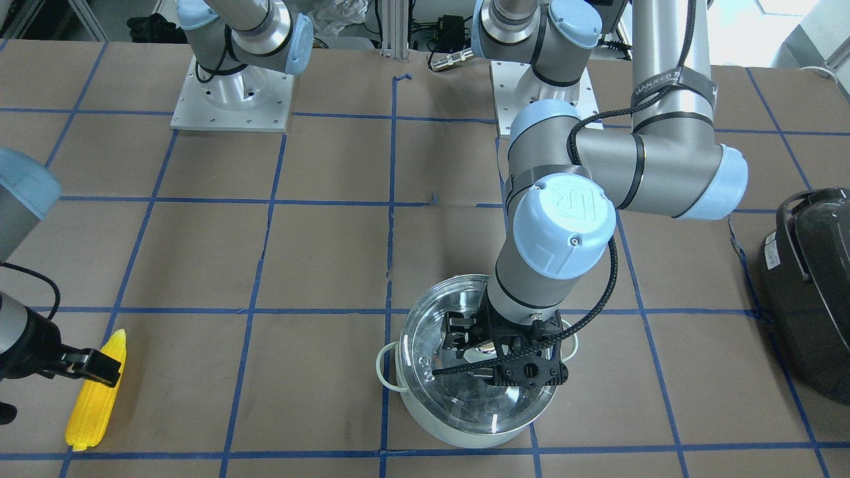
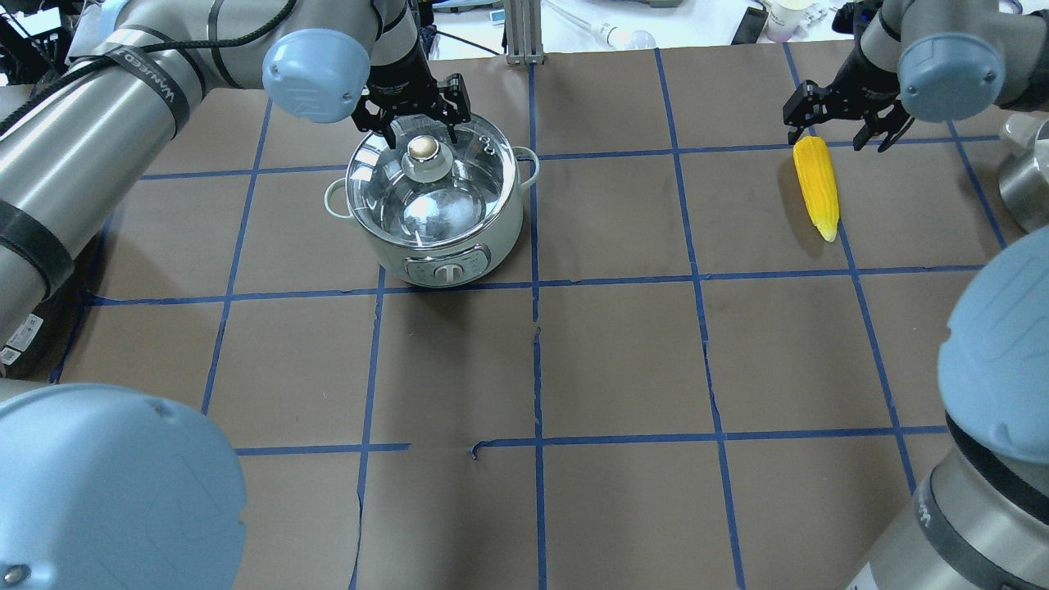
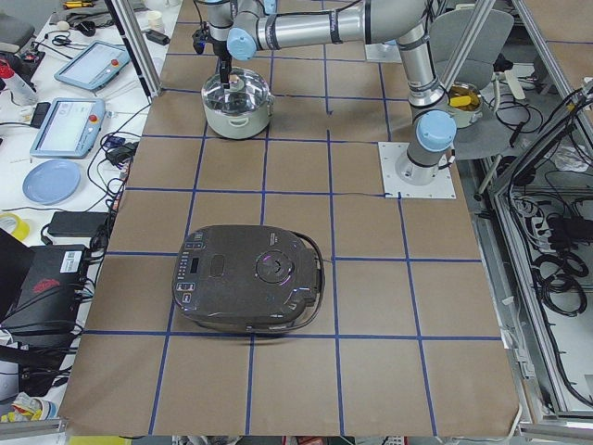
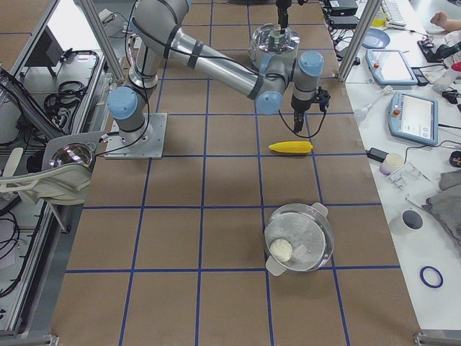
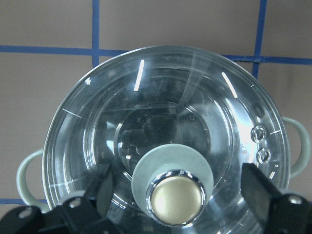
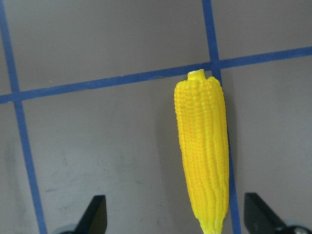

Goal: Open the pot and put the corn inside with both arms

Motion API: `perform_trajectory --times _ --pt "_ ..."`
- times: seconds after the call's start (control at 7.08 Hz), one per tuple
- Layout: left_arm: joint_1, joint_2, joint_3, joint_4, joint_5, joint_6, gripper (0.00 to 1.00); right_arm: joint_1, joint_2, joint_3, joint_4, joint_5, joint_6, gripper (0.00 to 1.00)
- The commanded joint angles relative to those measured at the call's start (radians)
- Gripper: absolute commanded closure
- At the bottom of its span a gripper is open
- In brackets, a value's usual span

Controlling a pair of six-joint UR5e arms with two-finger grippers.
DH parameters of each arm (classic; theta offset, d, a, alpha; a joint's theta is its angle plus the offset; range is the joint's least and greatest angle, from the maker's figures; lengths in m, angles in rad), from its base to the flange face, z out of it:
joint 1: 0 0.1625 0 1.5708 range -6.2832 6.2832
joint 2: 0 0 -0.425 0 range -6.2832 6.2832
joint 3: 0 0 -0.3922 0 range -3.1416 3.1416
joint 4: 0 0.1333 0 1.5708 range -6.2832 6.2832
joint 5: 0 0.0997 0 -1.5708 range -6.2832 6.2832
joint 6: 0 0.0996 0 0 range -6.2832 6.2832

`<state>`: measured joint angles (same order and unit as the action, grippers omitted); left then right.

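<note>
The pot [image 2: 492, 238] is sitting on the far left part of the tabletop [image 2: 623, 352], just beside a crossing of the blue tape lines [image 2: 537, 360]. Its glass lid [image 2: 442, 209] is lying closed on the rim, and its two pale loop handles [image 2: 334, 199] are sticking out to left and right. The left end effector [image 2: 414, 123] is hovering over the far side of the lid with its fingers [image 5: 258, 192] standing wide apart, one on either side of the metal knob [image 2: 423, 149]. In the left wrist view the knob is showing in the gap and neither finger is touching it. The corn [image 2: 817, 188] is lying flat on the far right part of the tabletop, well apart from the pot, running along a tape line. The right end effector [image 2: 840, 123] is hanging over the far end of the corn with its fingers [image 6: 95, 217] likewise spread open and gripping nothing. The right wrist view is showing the cob's end between them, closer to one finger than the other, though how high they are hanging above it is hard to tell. A black domed appliance [image 3: 250, 278] is resting at the left end of the tabletop, beyond the pot.
</note>
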<state>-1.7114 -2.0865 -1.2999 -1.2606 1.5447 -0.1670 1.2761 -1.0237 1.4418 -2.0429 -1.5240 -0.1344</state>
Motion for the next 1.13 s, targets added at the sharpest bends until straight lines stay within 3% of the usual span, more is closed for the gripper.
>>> perform_trajectory --times 0.0,0.42,0.85,0.99 --pt "-0.001 0.000 -0.010 -0.012 -0.005 0.000 0.41 -0.032 0.091 -0.011 -0.095 0.001 -0.007 0.00" --pt "-0.005 0.037 -0.006 -0.040 -0.003 -0.003 1.00 -0.032 0.131 -0.004 -0.125 0.002 -0.067 0.00" --pt "0.066 0.069 0.052 -0.098 0.006 0.100 1.00 -0.032 0.132 0.000 -0.128 0.004 -0.114 0.00" --pt "0.116 0.077 0.060 -0.129 0.000 0.127 1.00 -0.032 0.132 0.006 -0.119 0.024 -0.120 0.09"
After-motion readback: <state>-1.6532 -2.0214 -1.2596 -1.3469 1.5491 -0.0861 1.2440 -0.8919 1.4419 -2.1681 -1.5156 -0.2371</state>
